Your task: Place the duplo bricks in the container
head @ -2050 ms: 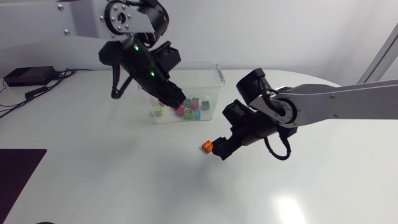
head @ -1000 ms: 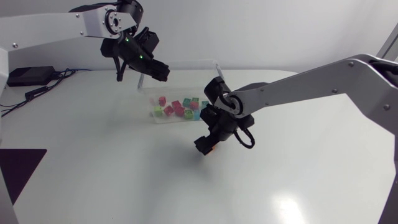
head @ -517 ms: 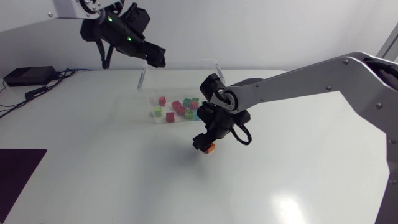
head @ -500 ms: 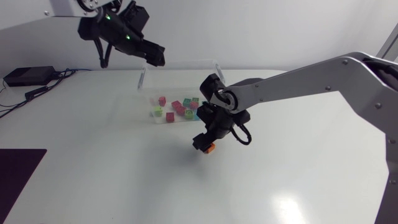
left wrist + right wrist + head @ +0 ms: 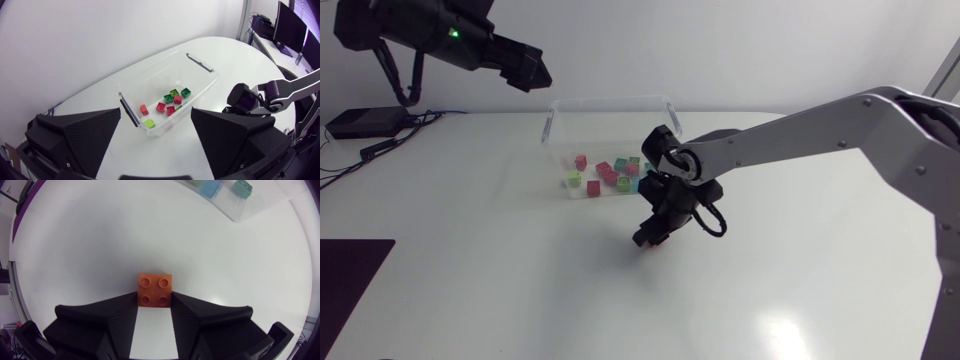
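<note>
"What's in the container right now?"

"From my screens, the clear container (image 5: 610,101) stands open on the white table (image 5: 470,290). A cluster of duplo bricks (image 5: 605,174) lies on its floor, bunched toward the end nearest my right arm. I count several red ones, a few green, and a lime brick (image 5: 148,123) close to the wall. My right wrist camera also shows a light blue brick (image 5: 210,187) and a teal brick (image 5: 242,187) through that wall."

"Anything outside it?"

"One. An orange brick (image 5: 155,291), studs up, is just outside the container, near the wall where the others are bunched. My right gripper (image 5: 650,238) has it pinched, one finger pressed against each opposite side. I cannot tell whether the brick touches the table or hangs just above it."

"And your left arm?"

"My left gripper (image 5: 528,76) is raised high, off the container's end away from the right arm and well apart from it. Its fingers are spread wide with nothing between them, and its camera looks down into the container."
</note>
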### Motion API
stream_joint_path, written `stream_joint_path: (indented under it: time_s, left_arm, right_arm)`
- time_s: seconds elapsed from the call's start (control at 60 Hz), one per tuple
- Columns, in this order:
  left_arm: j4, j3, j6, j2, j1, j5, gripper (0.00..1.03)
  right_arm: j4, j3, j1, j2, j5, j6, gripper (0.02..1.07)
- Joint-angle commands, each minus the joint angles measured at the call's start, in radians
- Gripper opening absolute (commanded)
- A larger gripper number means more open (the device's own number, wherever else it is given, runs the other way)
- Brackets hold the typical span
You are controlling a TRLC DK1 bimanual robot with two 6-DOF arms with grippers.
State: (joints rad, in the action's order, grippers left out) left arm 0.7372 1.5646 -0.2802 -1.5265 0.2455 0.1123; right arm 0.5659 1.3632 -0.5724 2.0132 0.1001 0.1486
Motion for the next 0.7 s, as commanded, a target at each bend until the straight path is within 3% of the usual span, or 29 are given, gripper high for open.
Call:
stream_joint_path:
  time_s: [0.0, 0.367, 0.683]
  left_arm:
    - [-0.030, -0.064, -0.022, 0.062, -0.012, 0.006, 0.98]
    - [-0.122, -0.307, -0.022, 0.241, -0.011, 0.000, 0.98]
    - [-0.190, -0.474, -0.024, 0.359, -0.012, -0.033, 0.98]
  right_arm:
    - [0.006, -0.047, -0.001, -0.094, -0.003, -0.020, 0.30]
    - [0.051, 0.004, 0.014, -0.357, -0.056, -0.069, 0.30]
    - [0.028, 0.243, 0.036, -0.243, -0.109, -0.081, 0.30]
